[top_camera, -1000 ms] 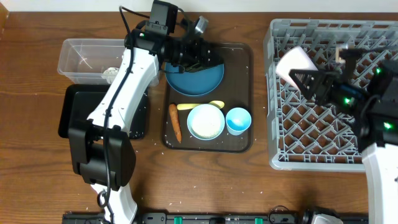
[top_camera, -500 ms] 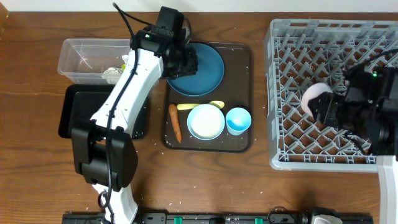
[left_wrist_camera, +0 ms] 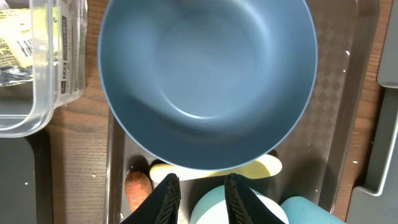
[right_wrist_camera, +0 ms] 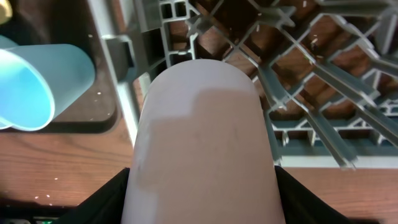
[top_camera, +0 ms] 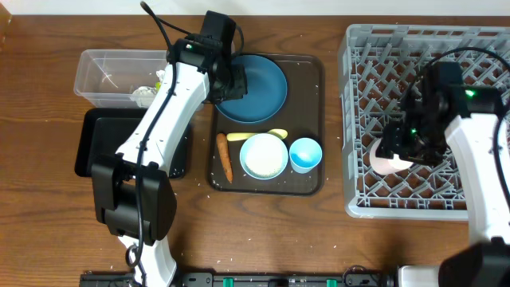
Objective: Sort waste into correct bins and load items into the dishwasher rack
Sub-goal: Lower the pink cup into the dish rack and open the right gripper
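Overhead: dishwasher rack [top_camera: 478, 48] is at right, grid otherwise open. The pink cup [right_wrist_camera: 199, 124] is clamped by right gripper [right_wrist_camera: 200, 180] just inside the left wall. Brown tray [top_camera: 315, 68] is loaded with blue plate [top_camera: 259, 88], bowl [top_camera: 264, 156], blue cup [top_camera: 305, 153], carrot [top_camera: 225, 157] and spoon [top_camera: 255, 135]. Left gripper [left_wrist_camera: 200, 193] is held slightly apart and empty at the plate's left rim. Wrapper [left_wrist_camera: 15, 43] and tissue [top_camera: 143, 93] are held in clear tub [top_camera: 103, 68]; print unreadable.

Carried the pale pink cup [top_camera: 385, 162] in the right gripper [top_camera: 398, 149] from the far left of the dishwasher rack [top_camera: 478, 48] towards its near left, down beside the left wall. Swung the left gripper [top_camera: 233, 80] leftward from over the blue plate [top_camera: 267, 89] to its left edge, uncovering the far half.
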Motion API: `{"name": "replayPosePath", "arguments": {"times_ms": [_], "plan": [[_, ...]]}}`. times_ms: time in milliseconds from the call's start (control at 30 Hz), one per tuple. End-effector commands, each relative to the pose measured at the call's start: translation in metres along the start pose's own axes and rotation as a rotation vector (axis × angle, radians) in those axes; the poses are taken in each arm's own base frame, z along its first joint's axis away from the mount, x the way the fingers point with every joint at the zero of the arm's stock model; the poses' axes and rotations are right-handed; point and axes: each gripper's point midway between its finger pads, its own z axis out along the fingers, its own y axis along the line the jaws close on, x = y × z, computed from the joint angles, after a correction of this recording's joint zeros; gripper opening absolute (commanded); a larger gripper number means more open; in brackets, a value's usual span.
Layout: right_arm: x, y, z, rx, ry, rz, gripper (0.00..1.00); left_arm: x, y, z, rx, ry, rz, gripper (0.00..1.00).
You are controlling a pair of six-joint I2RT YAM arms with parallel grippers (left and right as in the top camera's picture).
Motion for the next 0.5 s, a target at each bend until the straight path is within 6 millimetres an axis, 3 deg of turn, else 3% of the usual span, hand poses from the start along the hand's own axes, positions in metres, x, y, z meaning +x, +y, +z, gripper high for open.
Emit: {"name": "replayPosePath", "arguments": {"times_ms": [0, 400, 467], "plan": [[-0.006, 0.008, 0.014, 0.003, 0.037, -0.056, 0.5, 0.002, 0.005, 0.002, -0.027, 0.002, 0.001, 0.27], [-0.019, 0.006, 0.059, 0.015, 0.14, -0.061, 0.54, 0.006, 0.007, 0.002, -0.036, 0.022, -0.001, 0.27], [-0.019, 0.005, 0.063, 0.017, 0.157, -0.059, 0.59, 0.007, 0.007, 0.002, -0.036, 0.022, -0.001, 0.27]]}}
